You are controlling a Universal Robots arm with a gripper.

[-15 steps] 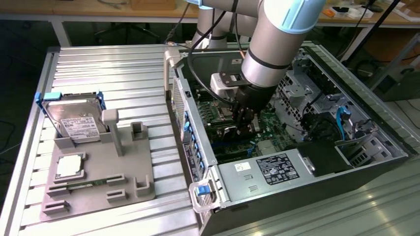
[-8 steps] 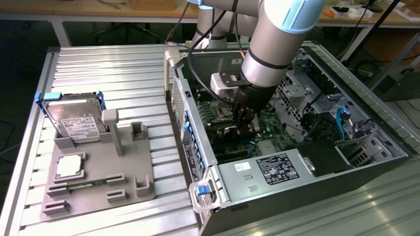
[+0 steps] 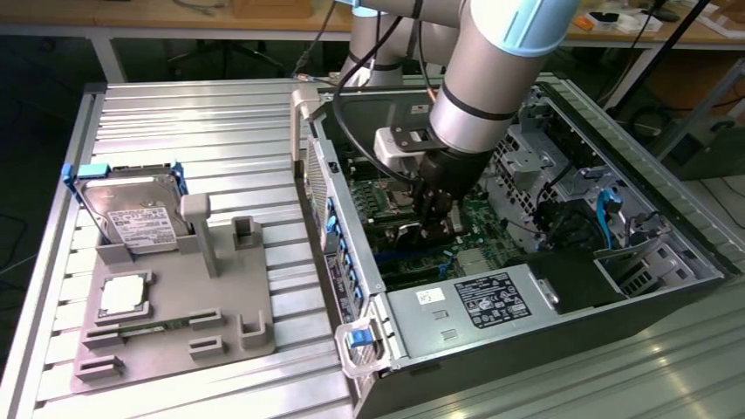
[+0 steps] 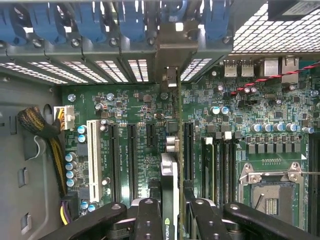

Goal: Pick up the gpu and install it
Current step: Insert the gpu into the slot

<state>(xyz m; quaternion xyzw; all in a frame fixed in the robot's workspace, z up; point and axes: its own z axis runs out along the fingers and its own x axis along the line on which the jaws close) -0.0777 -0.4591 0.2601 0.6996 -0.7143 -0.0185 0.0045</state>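
Table [image 3: 174,113] of ribbed metal slats carries two big things: open computer case [image 3: 652,305] toward the exterior view's right, grey fixture tray [image 3: 174,323] toward its left.

Case lies on its side, panel off, green motherboard [image 4: 130,100] exposed. Robot arm [image 3: 495,70], grey with pale blue joint caps, reaches down into the middle of the case. Power supply with a white label [image 3: 489,297] sits at the near end of the case; blue cables [image 3: 605,214] run along the far inner side.

Tray holds a silver hard drive [image 3: 134,218] standing tilted in a slot with blue-tipped rails, and a square processor [image 3: 122,297] lying flat just in front of it. A green memory stick sits in the long slot below the processor; other tray slots stand vacant.

Wrist view looks straight down on the motherboard: white expansion slot [image 4: 93,157], several dark slots beside it, empty CPU socket [image 4: 272,192] with its metal frame, blue retention clips [image 4: 90,22] along the rear bracket row.

Claw [image 4: 170,210] pinches the gpu [image 4: 170,175] edge-on, black fingers [image 4: 149,217] pressed against both faces of the card. Card stands upright over the dark slot near the board's centre, its metal end bracket [image 4: 172,55] reaching into the rear bracket opening. Whether the card edge is fully seated in the slot cannot be told.
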